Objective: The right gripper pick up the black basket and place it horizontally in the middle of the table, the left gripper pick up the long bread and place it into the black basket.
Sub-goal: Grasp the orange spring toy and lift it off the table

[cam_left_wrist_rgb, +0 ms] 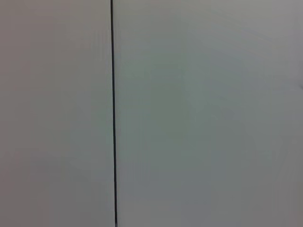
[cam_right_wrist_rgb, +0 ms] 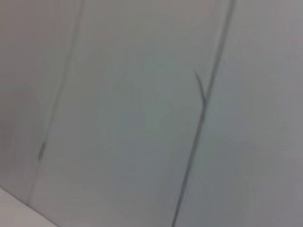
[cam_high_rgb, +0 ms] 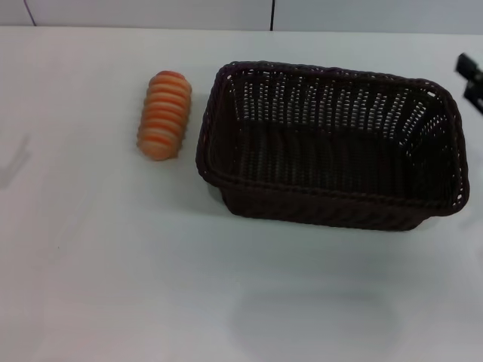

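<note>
The black basket (cam_high_rgb: 332, 147) lies lengthwise across the white table (cam_high_rgb: 113, 264), a little right of the middle, open side up and empty. The long bread (cam_high_rgb: 164, 115), orange with cream stripes, lies on the table just left of the basket, apart from it. My right gripper (cam_high_rgb: 471, 81) shows only as a dark tip at the right edge, just past the basket's far right corner and not touching it. My left gripper is out of view. Both wrist views show only pale panels with dark seams.
A wall of pale panels (cam_high_rgb: 226, 13) runs behind the table's far edge. A faint shadow (cam_high_rgb: 15, 162) lies on the table at the far left.
</note>
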`<action>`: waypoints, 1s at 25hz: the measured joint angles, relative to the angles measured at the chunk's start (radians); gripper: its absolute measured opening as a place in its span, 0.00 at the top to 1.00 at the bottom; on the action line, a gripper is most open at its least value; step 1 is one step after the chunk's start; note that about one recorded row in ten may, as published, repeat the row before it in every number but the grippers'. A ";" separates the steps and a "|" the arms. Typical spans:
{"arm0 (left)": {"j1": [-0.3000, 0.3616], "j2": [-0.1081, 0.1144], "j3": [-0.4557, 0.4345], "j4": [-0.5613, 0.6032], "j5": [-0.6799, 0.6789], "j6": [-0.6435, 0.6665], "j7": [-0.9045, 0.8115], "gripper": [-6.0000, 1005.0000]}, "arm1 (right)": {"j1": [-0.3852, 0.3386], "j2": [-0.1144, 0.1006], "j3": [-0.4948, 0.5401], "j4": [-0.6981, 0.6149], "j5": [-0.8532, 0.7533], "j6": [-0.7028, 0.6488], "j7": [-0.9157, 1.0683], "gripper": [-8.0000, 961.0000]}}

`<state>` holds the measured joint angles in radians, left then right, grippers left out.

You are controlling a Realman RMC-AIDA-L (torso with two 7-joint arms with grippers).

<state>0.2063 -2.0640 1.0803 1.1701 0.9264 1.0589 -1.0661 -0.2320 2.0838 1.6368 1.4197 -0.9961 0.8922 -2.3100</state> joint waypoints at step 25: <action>-0.068 -0.002 0.053 -0.008 0.102 -0.005 0.001 0.16 | -0.072 0.001 -0.129 0.011 0.128 0.088 -0.222 0.44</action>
<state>0.1383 -2.0660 1.1335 1.1616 1.0280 1.0544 -1.0648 -0.3038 2.0847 1.5078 1.4307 -0.8680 0.9803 -2.5318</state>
